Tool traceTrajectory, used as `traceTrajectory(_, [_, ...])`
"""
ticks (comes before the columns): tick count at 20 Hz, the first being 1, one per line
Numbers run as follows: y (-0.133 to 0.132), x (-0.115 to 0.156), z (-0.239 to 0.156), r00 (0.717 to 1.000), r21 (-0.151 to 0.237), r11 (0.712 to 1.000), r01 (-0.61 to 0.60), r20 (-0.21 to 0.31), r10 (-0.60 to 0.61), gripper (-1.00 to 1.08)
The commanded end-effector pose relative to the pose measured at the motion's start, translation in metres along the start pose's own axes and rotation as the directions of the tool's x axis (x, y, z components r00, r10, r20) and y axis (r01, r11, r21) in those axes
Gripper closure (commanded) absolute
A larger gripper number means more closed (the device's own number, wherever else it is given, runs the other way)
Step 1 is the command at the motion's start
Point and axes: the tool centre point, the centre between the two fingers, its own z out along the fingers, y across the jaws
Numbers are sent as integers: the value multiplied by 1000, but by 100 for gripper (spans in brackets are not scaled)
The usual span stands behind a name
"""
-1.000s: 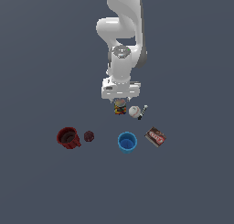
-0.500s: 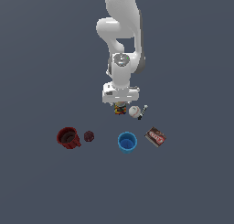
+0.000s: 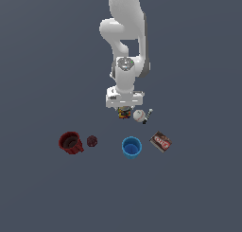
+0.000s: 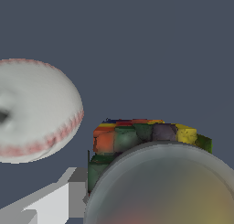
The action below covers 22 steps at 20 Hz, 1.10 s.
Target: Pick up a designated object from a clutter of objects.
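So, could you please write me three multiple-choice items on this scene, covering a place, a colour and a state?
1. What lies right beside the candy jar?
A. red mug
B. white ball
C. brown box

2. What colour is the cup?
A. blue
B. green
C. yellow

3. How does the red mug stand?
A. upside down
B. stacked on the cup
C. upright, mouth up

Answers:
1 B, the white ball sits next to the jar.
2 A, it is plainly blue.
3 C, its open mouth shows.

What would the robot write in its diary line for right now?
phase: at grasp | tool: down over candy jar, closure unclear | white ball: right beside jar | blue cup: untouched
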Motion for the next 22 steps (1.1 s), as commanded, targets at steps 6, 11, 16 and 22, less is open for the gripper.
traceTrajectory(6, [0, 0, 0, 1000, 0, 1000, 0, 0, 0, 108])
traceTrajectory(11, [2, 2, -3, 1000, 0, 1000, 0, 0, 0, 108])
traceTrajectory(16, [8, 8, -14, 1000, 0, 1000, 1, -1, -1, 108])
traceTrajectory(22, [24, 23, -39, 1000, 1, 1000, 1, -1, -1, 108])
